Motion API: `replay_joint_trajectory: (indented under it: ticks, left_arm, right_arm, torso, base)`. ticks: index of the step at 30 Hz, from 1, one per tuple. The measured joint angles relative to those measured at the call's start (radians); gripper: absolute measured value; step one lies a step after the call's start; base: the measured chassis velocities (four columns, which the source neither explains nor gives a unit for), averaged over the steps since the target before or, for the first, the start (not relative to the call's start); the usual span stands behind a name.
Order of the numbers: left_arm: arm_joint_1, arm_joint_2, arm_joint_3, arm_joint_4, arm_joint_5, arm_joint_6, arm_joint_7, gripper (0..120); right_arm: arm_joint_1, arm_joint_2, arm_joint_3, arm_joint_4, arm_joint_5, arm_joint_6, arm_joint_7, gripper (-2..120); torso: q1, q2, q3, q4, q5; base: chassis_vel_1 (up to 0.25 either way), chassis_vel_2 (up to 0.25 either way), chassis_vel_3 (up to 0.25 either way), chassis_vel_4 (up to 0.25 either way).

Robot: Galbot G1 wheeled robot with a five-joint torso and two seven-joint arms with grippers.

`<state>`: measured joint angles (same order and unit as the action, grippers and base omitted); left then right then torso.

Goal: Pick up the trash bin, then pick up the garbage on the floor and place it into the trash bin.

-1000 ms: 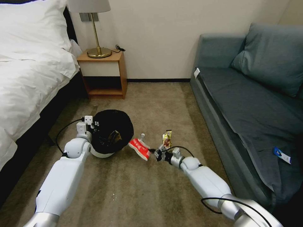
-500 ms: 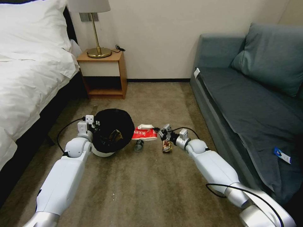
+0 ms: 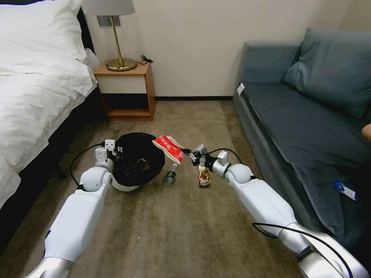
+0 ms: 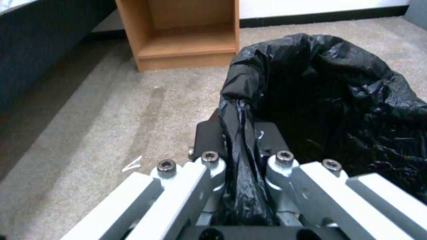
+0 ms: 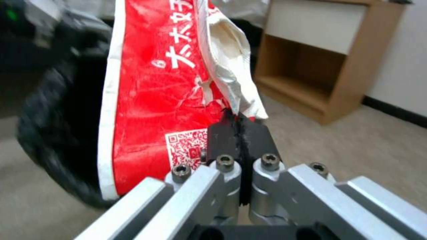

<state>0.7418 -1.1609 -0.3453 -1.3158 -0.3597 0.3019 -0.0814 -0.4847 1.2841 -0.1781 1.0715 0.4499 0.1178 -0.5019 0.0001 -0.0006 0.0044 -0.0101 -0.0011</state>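
A beige carpet (image 3: 185, 231) covers the floor between a white-sheeted bed (image 3: 34, 88) and a grey-blue sofa (image 3: 309, 116), with a wooden nightstand (image 3: 127, 90) and brass lamp (image 3: 116, 38) against the wall. One trash bin (image 3: 137, 162), lined with a black bag, is clamped at its rim by the left gripper (image 4: 242, 133). The right gripper (image 3: 190, 153) is pinched on one red-and-white wrapper (image 3: 169, 148), held in the air just beside the bin's opening. Two pieces of garbage lie on the carpet: one clear bottle (image 3: 170, 175) and one yellow-brown snack packet (image 3: 204, 177). One brownish scrap (image 3: 141, 165) sits inside the bin.
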Motion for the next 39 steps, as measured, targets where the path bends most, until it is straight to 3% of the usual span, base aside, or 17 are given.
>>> replay_joint_trajectory:
  ticks: [6, 12, 17, 18, 22, 24, 32, 39]
  left_arm:
    - [-0.005, -0.017, 0.009, 0.001, 0.004, 0.0, -0.002, 6]
    - [-0.018, -0.033, 0.018, 0.003, 0.003, 0.0, -0.004, 6]
    - [-0.021, -0.033, 0.02, 0.006, 0.002, 0.0, -0.005, 6]
    - [-0.02, -0.031, 0.021, 0.006, 0.001, 0.0, -0.005, 6]
    - [-0.018, -0.029, 0.02, 0.005, 0.001, 0.0, -0.005, 6]
    - [-0.014, -0.026, 0.016, 0.004, 0.001, 0.0, -0.005, 6]
    - [-0.011, -0.03, 0.011, 0.004, 0.003, 0.0, -0.005, 6]
    - [-0.005, -0.022, 0.008, -0.015, -0.001, 0.0, -0.006, 6]
  right_arm:
    - [0.025, 0.049, -0.061, -0.03, 0.013, 0.006, 0.057, 0]
    - [0.043, 0.133, -0.094, -0.151, -0.018, 0.053, 0.13, 0]
    - [0.049, 0.181, -0.118, -0.203, -0.049, 0.057, 0.245, 1]
    - [0.049, 0.188, -0.12, -0.21, -0.053, 0.057, 0.262, 8]
    - [0.049, 0.189, -0.12, -0.213, -0.055, 0.061, 0.267, 15]
    - [0.045, 0.182, -0.121, -0.211, -0.067, 0.077, 0.268, 30]
    - [0.018, 0.15, -0.132, -0.136, -0.012, 0.068, 0.339, 56]
    - [-0.006, 0.126, -0.118, -0.066, 0.026, 0.042, 0.517, 82]
  torso:
    - [0.0, 0.0, 0.0, -0.0003, -0.0001]
    - [0.0, 0.0, 0.0, -0.0004, 0.0]
    - [0.0, 0.0, 0.0, -0.0001, -0.0001]
    - [0.0, 0.0, 0.0, -0.0002, 0.0]
    - [0.0, 0.0, 0.0, -0.0002, 0.0]
    - [0.0, 0.0, 0.0, -0.0002, -0.0001]
    - [0.0, 0.0, 0.0, -0.0003, 0.0]
    - [0.0, 0.0, 0.0, -0.0003, 0.0003]
  base:
    - [0.0, 0.0, 0.0, 0.0]
    - [0.0, 0.0, 0.0, 0.0]
    - [0.0, 0.0, 0.0, 0.0]
    - [0.0, 0.0, 0.0, 0.0]
    - [0.0, 0.0, 0.0, 0.0]
    - [0.0, 0.0, 0.0, 0.0]
    - [0.0, 0.0, 0.0, 0.0]
    - [0.0, 0.0, 0.0, 0.0]
